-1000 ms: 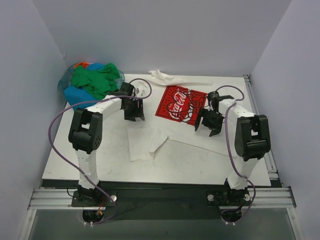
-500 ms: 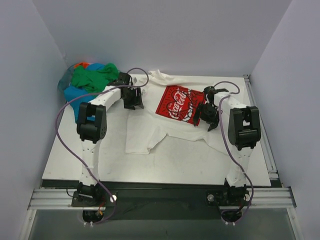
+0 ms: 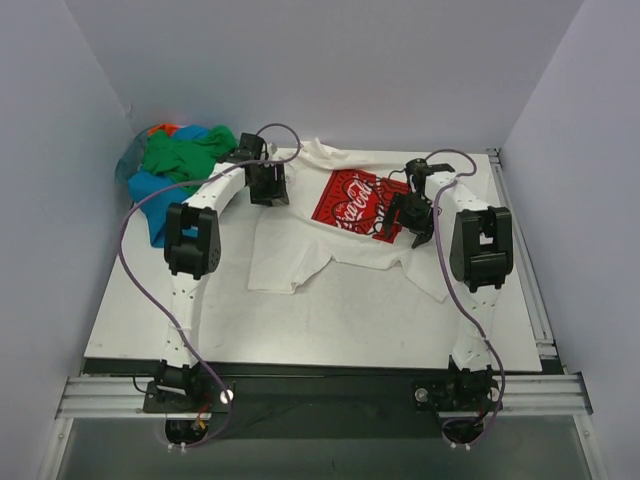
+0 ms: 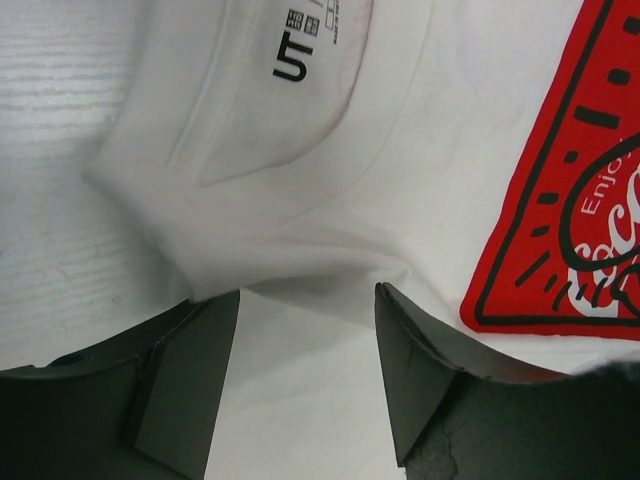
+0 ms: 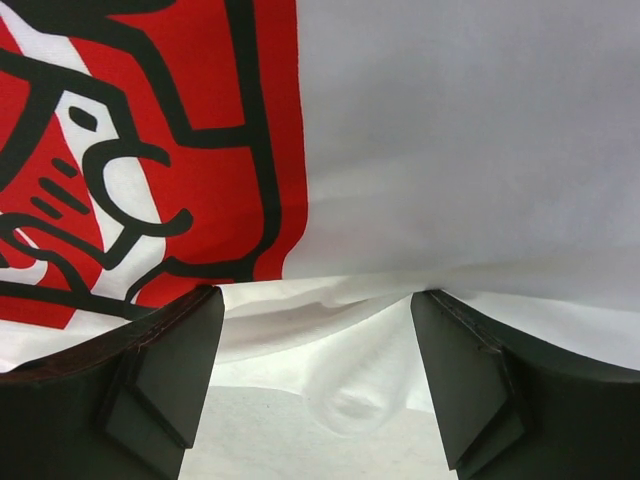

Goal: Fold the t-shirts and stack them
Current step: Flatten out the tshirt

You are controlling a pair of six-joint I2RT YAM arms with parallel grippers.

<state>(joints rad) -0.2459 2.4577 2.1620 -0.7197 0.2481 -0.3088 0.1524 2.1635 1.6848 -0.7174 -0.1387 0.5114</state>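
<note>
Here your left gripper [image 3: 267, 187] and right gripper [image 3: 411, 214] hang wide open, empty, flanking the red logo [image 3: 346, 201] on the white shirt [image 3: 300, 250], probably to flatten it.

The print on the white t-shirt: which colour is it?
The print is red, with black and white lines; the right wrist view shows it best.
</note>
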